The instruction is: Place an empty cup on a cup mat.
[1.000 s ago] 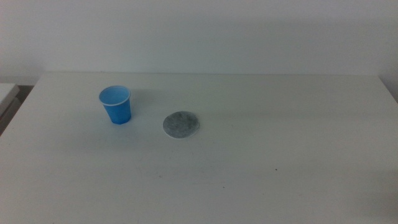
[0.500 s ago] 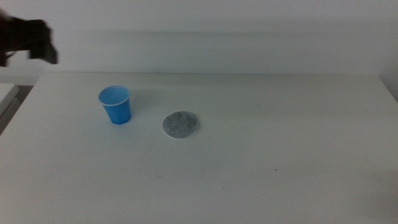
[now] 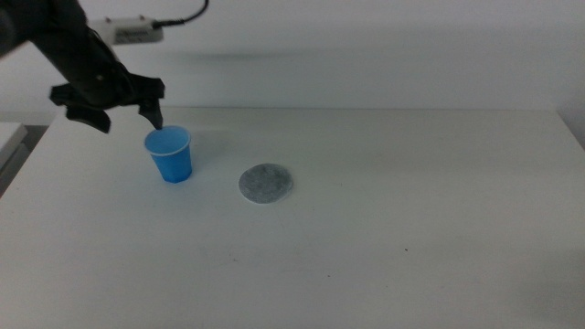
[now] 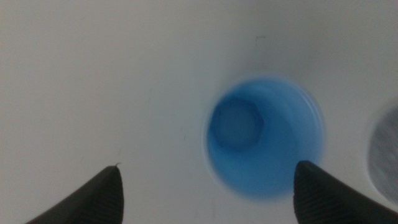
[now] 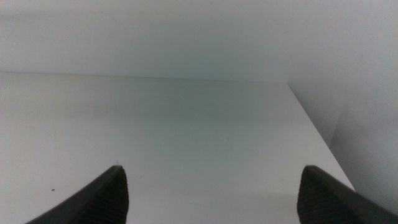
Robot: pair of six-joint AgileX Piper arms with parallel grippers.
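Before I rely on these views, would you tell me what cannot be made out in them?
- The cup mat: in the left wrist view the picture's edge cuts it off, leaving only a blurred sliver.
- The right gripper: absent from the middle view; its wrist view shows only the bare table, so its place relative to the cup is unknown.
- The left gripper: its height above the cup's rim cannot be judged; the wrist view is blurred.

Table [image 3: 411, 201] bare around cup [image 3: 171, 154], mat [image 3: 266, 184].
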